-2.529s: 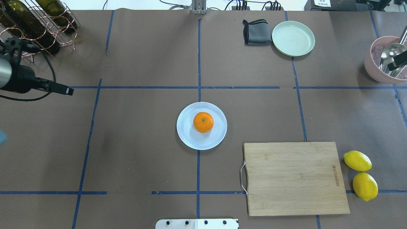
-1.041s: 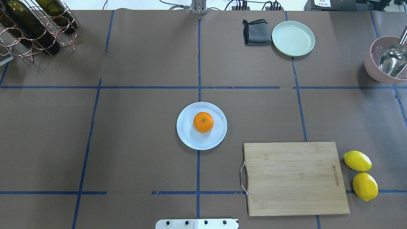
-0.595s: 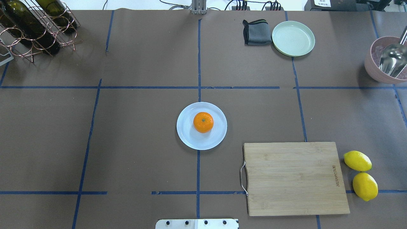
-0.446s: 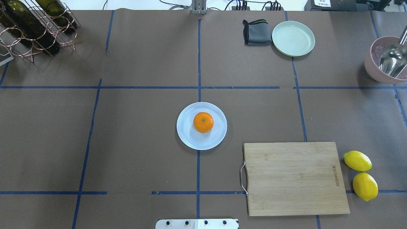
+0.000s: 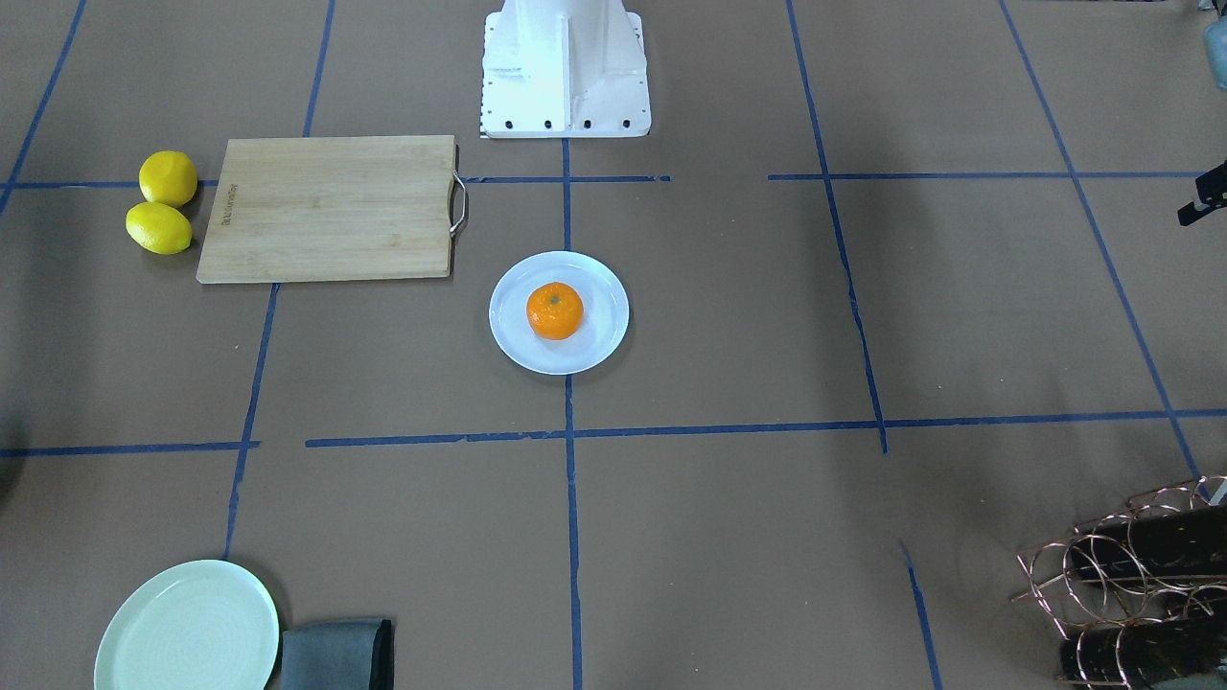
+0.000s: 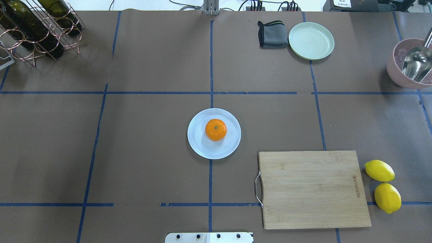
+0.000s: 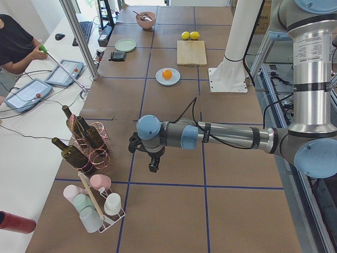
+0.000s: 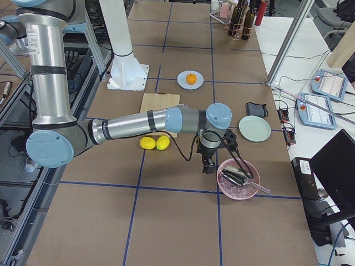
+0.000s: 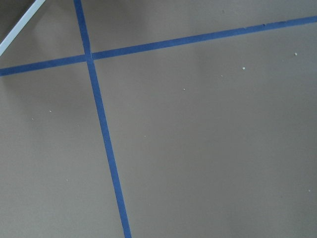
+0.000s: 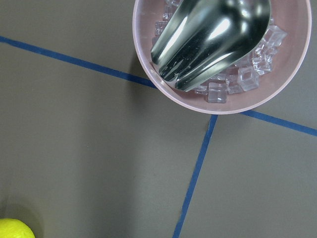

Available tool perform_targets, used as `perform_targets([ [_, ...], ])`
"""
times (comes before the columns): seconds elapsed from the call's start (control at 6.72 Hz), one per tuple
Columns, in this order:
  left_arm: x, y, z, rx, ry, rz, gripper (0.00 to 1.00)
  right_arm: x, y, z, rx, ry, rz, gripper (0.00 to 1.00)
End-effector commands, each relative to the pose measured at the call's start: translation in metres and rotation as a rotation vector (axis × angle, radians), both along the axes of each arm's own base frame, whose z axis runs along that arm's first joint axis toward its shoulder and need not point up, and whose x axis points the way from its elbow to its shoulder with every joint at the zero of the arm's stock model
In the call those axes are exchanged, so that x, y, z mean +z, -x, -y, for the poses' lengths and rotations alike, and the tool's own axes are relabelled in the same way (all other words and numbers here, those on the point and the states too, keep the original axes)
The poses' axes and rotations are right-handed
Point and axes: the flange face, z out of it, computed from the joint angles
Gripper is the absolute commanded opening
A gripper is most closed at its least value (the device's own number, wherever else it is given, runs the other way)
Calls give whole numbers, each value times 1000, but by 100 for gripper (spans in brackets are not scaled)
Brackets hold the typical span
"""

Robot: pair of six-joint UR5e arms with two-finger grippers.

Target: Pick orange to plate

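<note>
Well left of the plate [image 6: 202, 148], left gripper [image 7: 152, 167] hanging, jaw gap impossible to tell; at the plate's centre, orange [image 6: 216, 129] lying free, so placing looks done, nothing left; well right of the plate, right gripper [image 8: 208, 167], gap likewise untellable.

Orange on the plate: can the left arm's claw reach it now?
Probably yes. The left claw hangs near the wine rack, and only open table lies between it and the orange on the plate.
</note>
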Motion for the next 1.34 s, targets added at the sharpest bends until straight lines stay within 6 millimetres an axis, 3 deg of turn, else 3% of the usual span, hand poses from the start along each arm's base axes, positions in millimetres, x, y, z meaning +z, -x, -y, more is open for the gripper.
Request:
perform_targets([
  [0.0,6,7,-5,-13,17,4,100,8,1,-7,-2,20,3,100],
  [0.3,3,13,-10,-24,14,6,100,29,6,-9,38,117,69,100],
  [0.6,6,24,-8,-50,22,7,100,43,3,-17,23,107,37,100],
  [1.19,8,26,-8,-55,26,9,100,31,-1,-16,26,11,-14,100],
])
